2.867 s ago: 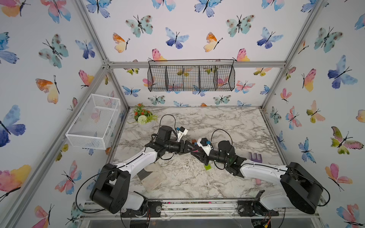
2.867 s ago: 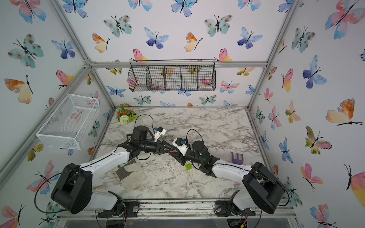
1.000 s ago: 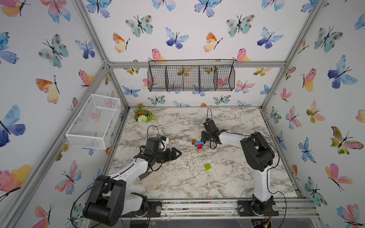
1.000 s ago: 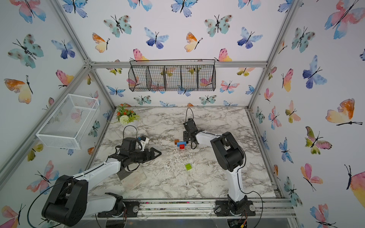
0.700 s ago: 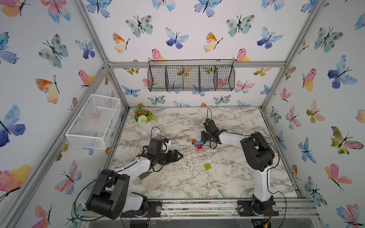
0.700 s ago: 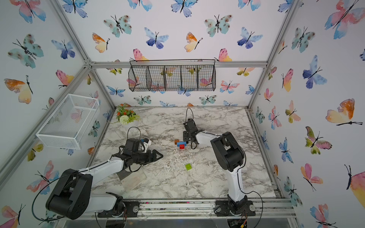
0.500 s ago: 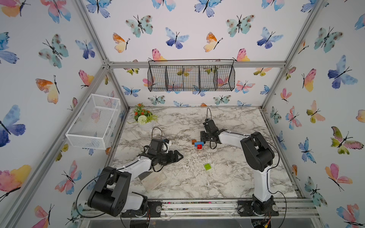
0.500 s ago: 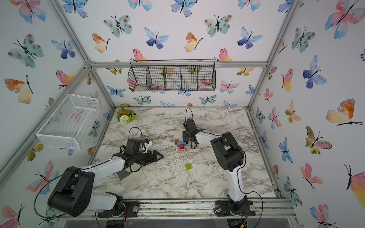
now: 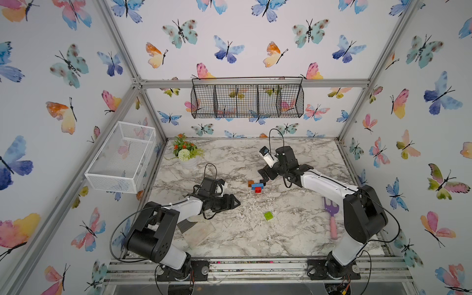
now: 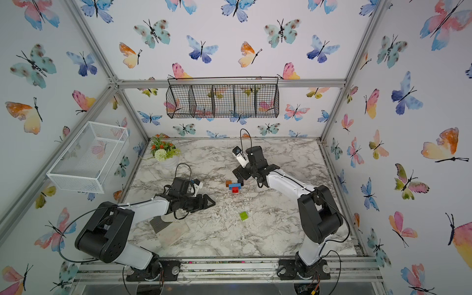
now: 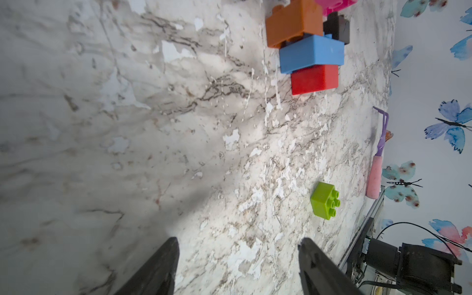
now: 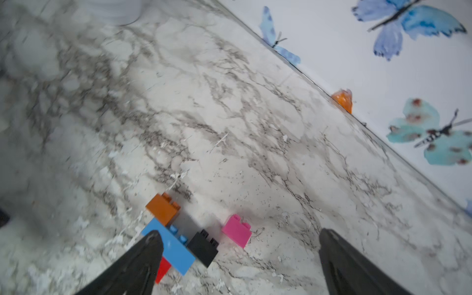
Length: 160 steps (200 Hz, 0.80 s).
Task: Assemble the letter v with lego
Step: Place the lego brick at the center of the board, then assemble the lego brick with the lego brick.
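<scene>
lime-green brick [image 9: 268, 215]: found alone on the marble table [image 9: 255, 237], nearest the arm bases and well apart from the other bricks; not yet added.
handling: judged light, rigid and smooth-walled, so likely to skid or twist if pinched off-centre. It is best taken across two opposite flat walls, with the studs and hollow underside left free.
left gripper [image 11: 237, 252]: jaws are seen parted with nothing between them, held low over the table; the lime-green brick lies ahead of it, untouched.
letter v [image 10: 235, 187]: partly built and laid flat near mid-table. The red brick [image 11: 314, 79] forms the point, the blue bar [image 11: 310, 53] is pressed onto it, and the orange brick [image 11: 291, 24] and black brick [image 12: 203, 247] are set on the bar's far side.
joints: judged friction-only, so a sideways shove could slide or split the piece; it is better steadied by the blue bar.
pink brick [image 12: 236, 232]: seen just beyond the black brick; whether it is locked on cannot be told.
right gripper [image 9: 263, 177]: jaws are spread wide and empty, just beyond the assembly.
</scene>
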Tool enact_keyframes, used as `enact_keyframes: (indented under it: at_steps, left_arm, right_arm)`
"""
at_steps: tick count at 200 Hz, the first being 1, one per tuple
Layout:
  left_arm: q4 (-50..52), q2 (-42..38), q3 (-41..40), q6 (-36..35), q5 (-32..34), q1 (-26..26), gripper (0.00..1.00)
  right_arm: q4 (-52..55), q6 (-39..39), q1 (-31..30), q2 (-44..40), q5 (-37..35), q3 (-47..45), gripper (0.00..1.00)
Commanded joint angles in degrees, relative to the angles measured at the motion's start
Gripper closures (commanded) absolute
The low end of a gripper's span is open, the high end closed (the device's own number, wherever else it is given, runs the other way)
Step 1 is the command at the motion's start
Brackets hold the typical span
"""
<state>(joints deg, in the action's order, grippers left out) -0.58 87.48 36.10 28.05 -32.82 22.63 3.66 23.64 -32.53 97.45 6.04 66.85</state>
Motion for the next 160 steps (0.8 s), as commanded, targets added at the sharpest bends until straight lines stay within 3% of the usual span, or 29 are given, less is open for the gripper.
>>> enact_keyframes:
  at_steps: [1, 33, 59, 105, 160]
  left_arm:
    - [-1.57, 2.17, 2.01, -0.36, 0.74, 0.31, 0.28]
    - [-1.55, 3.95, 3.71, -0.31, 1.26, 0.61, 0.3]
    - [-1.79, 5.52, 4.41, -0.66, 1.55, 0.8, 0.3]
    - [-2.5, 8.9, 5.47, -0.59, 1.02, 1.15, 0.35]
    - [-2.93, 10.3, 5.9, -0.04, 1.62, 1.45, 0.36]
  right_arm:
    - [-0.26, 24.35, 2.09, 0.41, 11.77, -6.2, 0.01]
    - [6.08, 33.36, 8.52, 6.01, 20.06, -1.0, 0.0]
    - [10.11, 37.8, 9.11, 12.19, 17.83, 4.5, 0.01]
    - [12.64, 39.81, 9.18, 18.11, 20.01, 10.18, 0.01]
    - [6.26, 40.04, 9.12, 19.39, 22.02, 8.98, 0.03]
